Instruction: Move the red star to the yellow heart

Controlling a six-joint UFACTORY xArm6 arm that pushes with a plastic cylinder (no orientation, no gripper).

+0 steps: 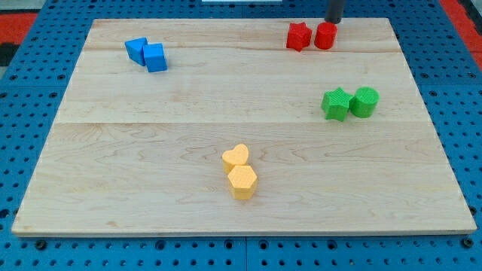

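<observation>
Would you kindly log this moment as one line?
my tip: above red cylinder | red star: top, unmoved | yellow heart: bottom centre

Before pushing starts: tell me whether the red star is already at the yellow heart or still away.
Still away. The red star sits near the view's top beside a red block; the yellow heart lies low centre.

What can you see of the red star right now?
The red star is a small, matte, solid-red block lying flat near the board's top edge, right of centre. Its right side meets or nearly meets the red cylinder. My tip sits just above that cylinder, apart from the star.
</observation>
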